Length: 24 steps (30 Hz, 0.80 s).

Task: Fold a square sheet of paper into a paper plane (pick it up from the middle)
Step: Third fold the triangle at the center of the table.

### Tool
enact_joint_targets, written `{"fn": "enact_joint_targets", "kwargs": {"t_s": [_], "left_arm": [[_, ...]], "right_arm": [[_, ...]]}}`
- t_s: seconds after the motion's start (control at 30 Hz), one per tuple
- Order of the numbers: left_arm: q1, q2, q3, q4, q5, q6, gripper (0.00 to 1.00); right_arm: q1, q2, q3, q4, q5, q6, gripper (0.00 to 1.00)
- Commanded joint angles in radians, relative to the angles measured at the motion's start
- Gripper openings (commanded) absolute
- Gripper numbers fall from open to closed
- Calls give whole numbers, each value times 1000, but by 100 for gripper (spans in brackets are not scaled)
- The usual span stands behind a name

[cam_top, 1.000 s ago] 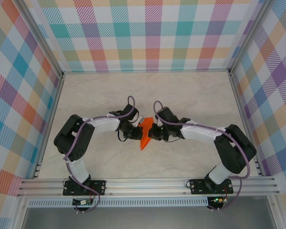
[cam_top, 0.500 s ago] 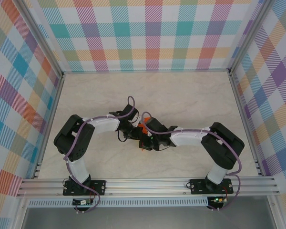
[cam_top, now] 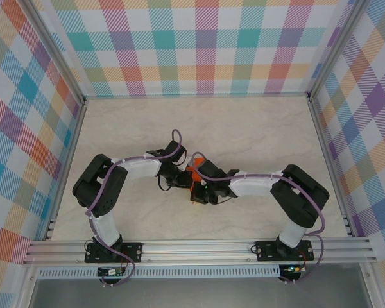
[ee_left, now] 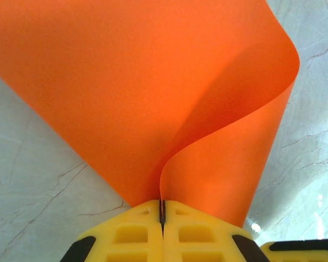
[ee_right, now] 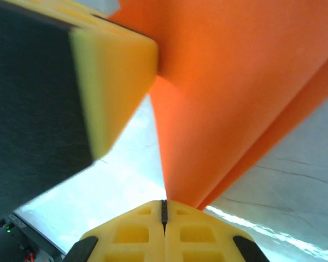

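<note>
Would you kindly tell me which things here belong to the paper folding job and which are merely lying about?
Part of the job:
- paper plane, orange
- left hand, shut on the paper plane
- right hand, shut on the paper plane too

Merely surroundings:
- table
- checked walls
- metal rail at the near edge
</note>
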Motion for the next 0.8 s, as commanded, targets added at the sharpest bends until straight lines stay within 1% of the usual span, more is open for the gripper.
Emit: {"fn": "enact_joint_targets", "kwargs": {"t_s": [0.0, 0.1, 0.43, 0.6, 0.77], "left_arm": [[2, 23, -24, -34, 7, 19, 5], [2, 25, -23, -34, 8, 21, 5], [2, 25, -21, -37, 6, 23, 5], [2, 30, -22, -37, 8, 23, 5], [2, 31, -21, -42, 5, 24, 5]], "right_arm": [[5, -18, -17, -40, 24, -3, 3], [5, -24, -6, -78, 34, -7, 3], [-2, -94, -7, -6, 24, -16, 7], [-24, -19, -10, 78, -22, 0, 7], [-25, 47, -30, 112, -31, 18, 6]]}}
